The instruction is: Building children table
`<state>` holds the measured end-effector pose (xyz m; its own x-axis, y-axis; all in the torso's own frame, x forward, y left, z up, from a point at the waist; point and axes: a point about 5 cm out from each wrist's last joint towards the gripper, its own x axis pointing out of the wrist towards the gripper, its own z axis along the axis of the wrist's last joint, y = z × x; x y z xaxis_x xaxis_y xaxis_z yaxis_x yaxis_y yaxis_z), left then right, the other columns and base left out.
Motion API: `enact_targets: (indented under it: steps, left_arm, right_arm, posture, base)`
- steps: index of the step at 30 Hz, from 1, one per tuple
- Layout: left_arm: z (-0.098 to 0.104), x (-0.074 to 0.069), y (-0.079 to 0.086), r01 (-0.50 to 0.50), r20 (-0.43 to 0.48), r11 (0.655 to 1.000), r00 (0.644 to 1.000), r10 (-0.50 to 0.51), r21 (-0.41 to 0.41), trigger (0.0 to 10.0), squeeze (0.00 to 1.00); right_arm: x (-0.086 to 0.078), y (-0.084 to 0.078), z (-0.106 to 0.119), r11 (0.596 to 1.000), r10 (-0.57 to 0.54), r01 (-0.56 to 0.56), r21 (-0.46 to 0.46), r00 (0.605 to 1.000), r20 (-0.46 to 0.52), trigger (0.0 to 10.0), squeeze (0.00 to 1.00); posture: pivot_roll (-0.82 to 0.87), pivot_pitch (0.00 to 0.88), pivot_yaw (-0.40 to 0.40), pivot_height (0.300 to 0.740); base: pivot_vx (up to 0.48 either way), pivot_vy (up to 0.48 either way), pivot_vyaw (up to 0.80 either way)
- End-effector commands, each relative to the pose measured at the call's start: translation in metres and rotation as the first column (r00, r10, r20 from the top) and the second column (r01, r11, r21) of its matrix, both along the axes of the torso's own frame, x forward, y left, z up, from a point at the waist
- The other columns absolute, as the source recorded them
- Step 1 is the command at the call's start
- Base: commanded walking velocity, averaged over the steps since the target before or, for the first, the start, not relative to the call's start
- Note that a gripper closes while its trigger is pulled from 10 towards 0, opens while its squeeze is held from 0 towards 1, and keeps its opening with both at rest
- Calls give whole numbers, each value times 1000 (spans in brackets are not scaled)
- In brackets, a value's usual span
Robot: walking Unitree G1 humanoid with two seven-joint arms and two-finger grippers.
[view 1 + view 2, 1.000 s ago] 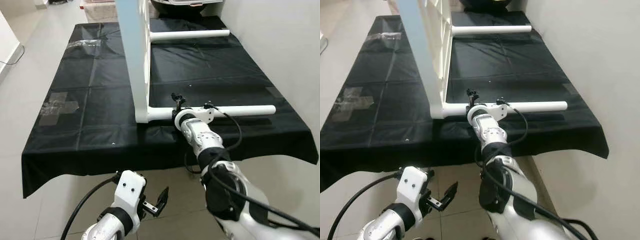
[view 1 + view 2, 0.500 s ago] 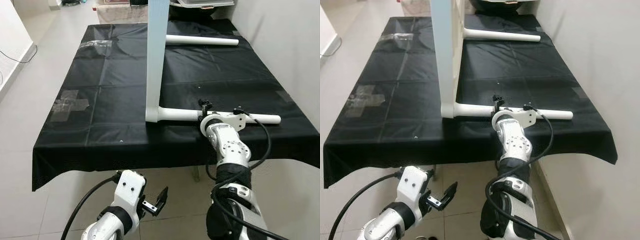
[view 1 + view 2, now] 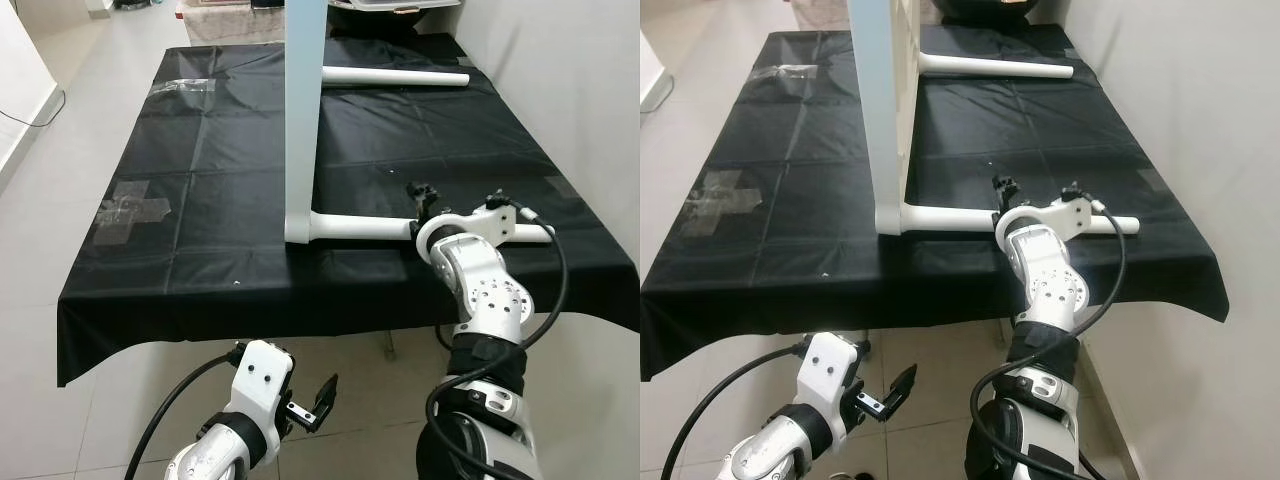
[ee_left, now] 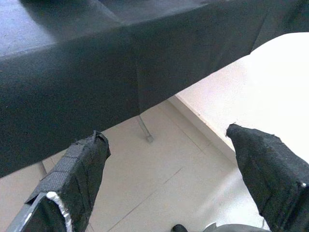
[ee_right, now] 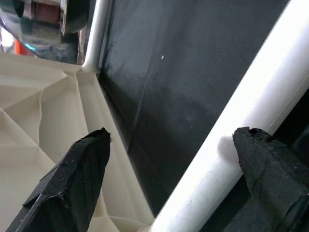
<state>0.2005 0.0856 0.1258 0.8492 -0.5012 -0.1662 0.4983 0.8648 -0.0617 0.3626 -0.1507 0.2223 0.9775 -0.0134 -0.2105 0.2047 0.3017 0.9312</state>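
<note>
The right gripper (image 5: 169,159) is spread wide, grasping nothing, one finger (image 5: 268,169) touching the near leg (image 3: 365,228) of the children's table. That leg lies flat on the black-covered desk (image 3: 200,200), plugged into the white tabletop (image 3: 303,110), which stands on its edge. A far leg (image 3: 395,77) is fitted too. The left gripper (image 4: 169,179) hangs idle and released in front of the desk edge. Two legs look attached; I judge the remaining legs and turning it upright are left.

Smooth white plastic table leg (image 3: 365,228) on creased, faintly shiny black cloth (image 3: 200,200).
</note>
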Motion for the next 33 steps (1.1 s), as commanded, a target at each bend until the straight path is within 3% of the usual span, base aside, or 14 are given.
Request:
enact_targets:
  steps: [1,10,11,13,15,16,18,20,21,22,23,27,29,33]
  left_arm:
    - [-5,-2,0,4,-20,1000,1000,-4,5,10000,0]
    - [-5,-1,0,4,-18,1000,1000,-4,4,10000,0]
    - [-5,-1,0,3,-16,1000,1000,-3,4,10000,0]
    - [-5,-1,0,3,-16,1000,1000,-3,4,10000,0]
    - [-5,1,1,-4,-10,1000,1000,4,7,10000,0]
    - [-5,1,1,-4,-10,1000,1000,4,7,10000,0]
    - [-4,3,3,-25,9,1000,1000,25,7,10000,0]
    - [-4,3,3,-25,9,1000,1000,25,7,10000,0]
    - [-3,4,3,-33,15,999,999,33,9,10000,0]
    - [-3,4,3,-33,15,999,999,33,9,10000,0]
    - [-3,6,4,-39,22,999,999,38,13,10000,0]
    - [-3,7,4,-46,32,999,998,46,20,10000,0]
    - [-3,11,6,-70,54,997,996,68,30,10000,0]
    - [-2,13,8,-88,74,995,994,85,35,10000,0]
  right_arm:
    - [-16,27,-50,999,43,-41,11,985,-166,10000,0]
    - [-18,25,-43,961,55,-77,-265,994,-90,10000,0]
    - [-19,26,-37,922,74,-83,-378,996,-39,10000,0]
    - [-19,26,-37,922,74,-83,-378,996,-39,10000,0]
    - [-24,29,-26,761,146,-55,-646,985,88,10000,0]
    - [-24,29,-26,761,146,-55,-646,985,88,10000,0]
    - [-36,37,-26,522,269,13,-853,946,180,10000,0]
    - [-36,37,-26,522,269,13,-853,946,180,10000,0]
    - [-41,39,-29,451,310,37,-892,930,195,10000,0]
    - [-41,39,-29,451,310,37,-892,930,195,10000,0]
    - [-45,38,-32,395,331,64,-916,921,207,10000,0]
    - [-48,35,-35,354,339,82,-932,917,210,10000,0]
    - [-53,29,-45,242,352,112,-964,915,194,10000,0]
    - [-57,27,-51,186,368,118,-975,912,180,10000,0]
  posture:
    - [145,175,-22,740]
    - [145,176,-24,740]
    - [146,176,-25,740]
    - [146,176,-25,740]
    - [143,172,-25,740]
    - [143,172,-25,740]
    - [137,163,-27,740]
    - [137,163,-27,740]
    - [137,160,-29,740]
    - [137,160,-29,740]
    - [135,157,-26,740]
    - [133,148,-29,740]
    - [127,135,-29,740]
    - [126,131,-31,740]
  base:
    - [0,0,0]
    - [0,0,0]
    - [0,0,0]
    - [0,0,0]
    - [0,0,0]
    - [0,0,0]
    - [0,0,0]
    - [0,0,0]
    - [0,0,0]
    - [0,0,0]
    - [0,0,0]
    - [0,0,0]
    - [0,0,0]
    - [0,0,0]
